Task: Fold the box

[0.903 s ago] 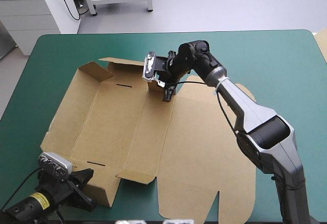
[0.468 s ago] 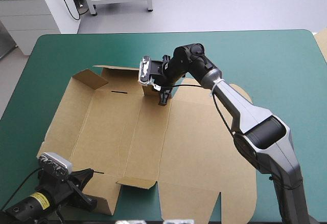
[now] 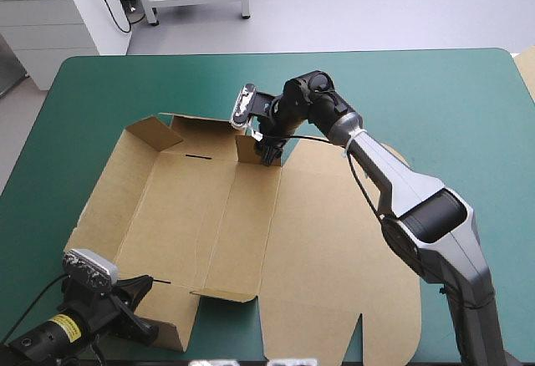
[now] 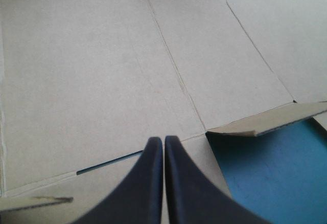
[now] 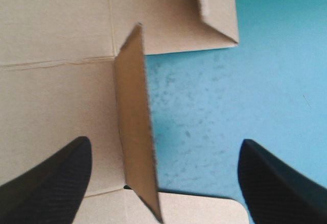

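Note:
The brown box (image 3: 209, 207) lies spread on the teal-green cover, its left wall and far wall partly raised. Its wide lid panel (image 3: 334, 249) is flat to the right. My right gripper (image 3: 266, 150) hovers at the far edge, open. Its view shows a small corner flap (image 5: 134, 121) standing on edge between the two fingers, touching neither. My left gripper (image 3: 142, 287) is at the near left corner, shut. Its tips (image 4: 163, 141) rest over the near panel beside a slot (image 4: 107, 162), and I see no board between them.
Bare teal-green cover (image 3: 418, 99) stretches along the far and right sides of the table. A pale edge of more board (image 3: 527, 69) shows at the table's right edge. A short tab (image 4: 260, 124) of the box sticks out over the cover near my left gripper.
My right gripper has opened and let go of the far corner flap, which now stands by itself. The box slid slightly toward the near side. The left gripper stays shut.

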